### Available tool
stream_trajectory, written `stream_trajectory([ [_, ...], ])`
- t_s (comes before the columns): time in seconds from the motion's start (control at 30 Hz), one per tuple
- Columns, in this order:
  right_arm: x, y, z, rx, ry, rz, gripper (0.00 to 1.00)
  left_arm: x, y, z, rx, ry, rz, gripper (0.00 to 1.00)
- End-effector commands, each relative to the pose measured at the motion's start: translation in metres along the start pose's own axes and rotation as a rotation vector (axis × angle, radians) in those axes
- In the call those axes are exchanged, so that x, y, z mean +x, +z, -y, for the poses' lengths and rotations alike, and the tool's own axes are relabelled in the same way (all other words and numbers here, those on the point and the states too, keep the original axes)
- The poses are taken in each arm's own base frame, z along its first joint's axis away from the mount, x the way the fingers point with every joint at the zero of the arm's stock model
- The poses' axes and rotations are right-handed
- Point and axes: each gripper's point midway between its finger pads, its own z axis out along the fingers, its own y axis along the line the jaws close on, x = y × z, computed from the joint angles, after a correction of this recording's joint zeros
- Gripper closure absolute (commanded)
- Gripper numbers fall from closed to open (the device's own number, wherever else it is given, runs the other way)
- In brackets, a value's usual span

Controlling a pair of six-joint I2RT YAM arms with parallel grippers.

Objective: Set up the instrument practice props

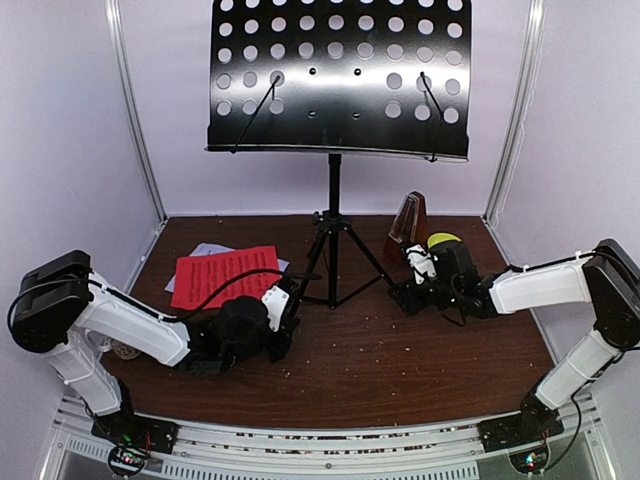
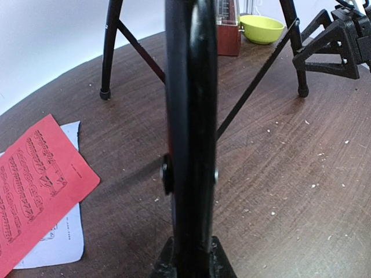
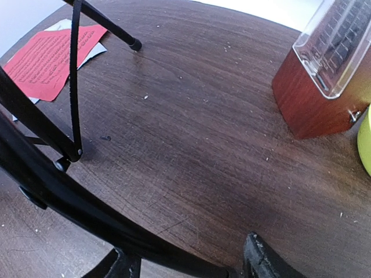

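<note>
No brand or label can be read anywhere I look. The only writing is the rows of printed music on the red sheet and a few printed marks on the white one, too small and smeared to read from my left wrist. The metronome has a scale behind its clear cover, but the marks are blurred and my right wrist view cuts off its top. I count one black perforated music stand on three tripod legs, two sheets, one metronome and one yellow-green bowl. The stand is upright at the table's 12 o'clock, the top of its desk cut off in the overhead view. The red sheet lies flat at the tripod's 9 o'clock, on top of the white sheet, which shows only its edges. The metronome stands at the tripod's 2 o'clock, with the bowl just beside it at its 4 o'clock. My left gripper has the stand's left leg running up the middle of its view, hiding much of the table, and my fingers are pinched narrow against both sides of it. My right gripper straddles the right leg with its fingers spread apart, and only their tips are in view
</note>
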Motion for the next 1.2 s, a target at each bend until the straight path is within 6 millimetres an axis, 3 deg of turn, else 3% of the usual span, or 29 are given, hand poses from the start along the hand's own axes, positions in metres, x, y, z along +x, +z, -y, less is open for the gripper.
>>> stream_trajectory([
  [0.0,-0.034,-0.013,0.016,0.071,0.042,0.082,0.39,0.038,-0.008,0.023,0.076,0.023,-0.169,0.99],
  [0.13,-0.037,-0.019,0.010,0.037,0.031,0.090,0.39,0.044,-0.015,0.027,0.083,0.019,-0.210,0.91],
  [0.33,-0.031,-0.028,-0.007,-0.064,0.026,0.096,0.32,0.059,-0.029,0.023,0.091,-0.004,-0.246,0.93],
  [0.6,-0.028,-0.048,-0.018,-0.123,0.042,0.134,0.18,0.061,-0.037,0.057,0.174,0.071,-0.272,0.80],
  [0.73,-0.027,-0.060,-0.019,-0.130,0.055,0.155,0.15,0.063,-0.045,0.052,0.169,0.059,-0.274,0.75],
  [0.93,-0.034,-0.083,-0.017,-0.123,0.072,0.203,0.11,0.041,-0.072,0.012,0.073,-0.011,-0.189,0.51],
  [1.0,-0.038,-0.089,-0.017,-0.119,0.078,0.216,0.10,0.034,-0.079,-0.011,0.041,-0.071,-0.166,0.45],
  [1.17,-0.046,-0.098,-0.017,-0.125,0.101,0.243,0.09,0.013,-0.095,-0.090,-0.107,-0.272,-0.103,0.37],
])
